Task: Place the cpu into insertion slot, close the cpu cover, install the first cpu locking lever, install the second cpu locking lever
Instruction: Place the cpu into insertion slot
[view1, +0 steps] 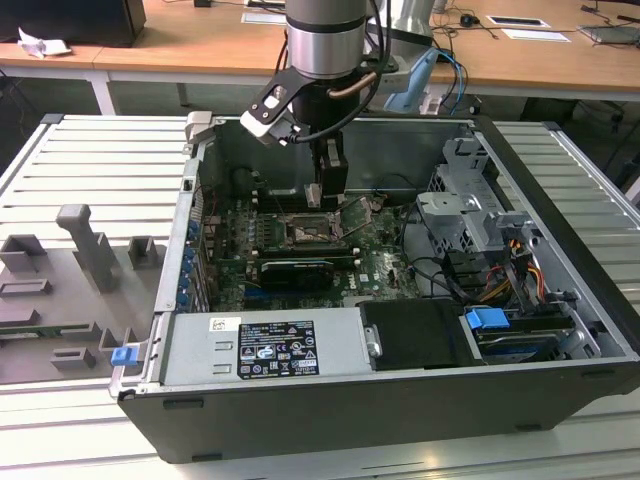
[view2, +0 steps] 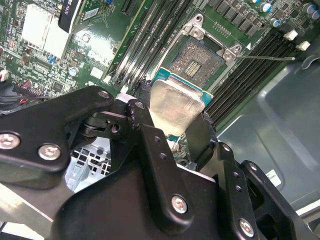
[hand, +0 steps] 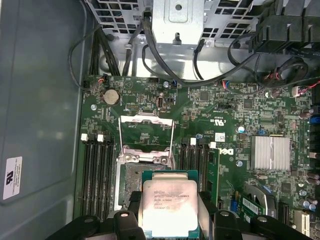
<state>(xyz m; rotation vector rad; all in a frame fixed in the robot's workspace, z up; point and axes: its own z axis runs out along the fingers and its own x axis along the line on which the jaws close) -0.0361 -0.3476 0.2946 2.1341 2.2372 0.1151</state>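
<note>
**benchrat:** Office desks (view1: 200, 45) run along the back, and up front it's a slatted metal table (view1: 90, 160). Going across the exterior view: grey plastic fixtures (view1: 85, 250) sit at the exterior view's left, the open PC case (view1: 400, 410) takes the middle, and its drive cage (view1: 470, 210) is toward the exterior view's right. The arm drops into the case from the upper middle of the frame.

**solderjoe:** ok but where's the chip?

**benchrat:** In the gripper (hand: 169, 202). Its fingers are clamped on two opposite edges of the cpu (hand: 170, 212), which hangs just over the insertion slot (view2: 197, 60), not seated as far as I can judge. The cpu cover (hand: 145, 158) stands flipped up out of the way, and a locking lever (view2: 265, 58) sticks out sideways from the socket's corner.

**solderjoe:** which way is it facing?

**benchrat:** Metal lid up toward the cameras, contact side down at the board. It's basically square, so there's no real long axis. In the first wrist view its edges run about parallel to the socket's rim. Can't tell if the corner marks match.

**solderjoe:** so what bites you here?

**benchrat:** My guess is it comes down a bit offset or tilted, so a corner rides the rim and mashes the contacts. The memory slots (hand: 95, 170) sit close on both sides too, so spread fingers could clip them. And if that cover flops down, it'd land on the chip or the fingers.
</note>
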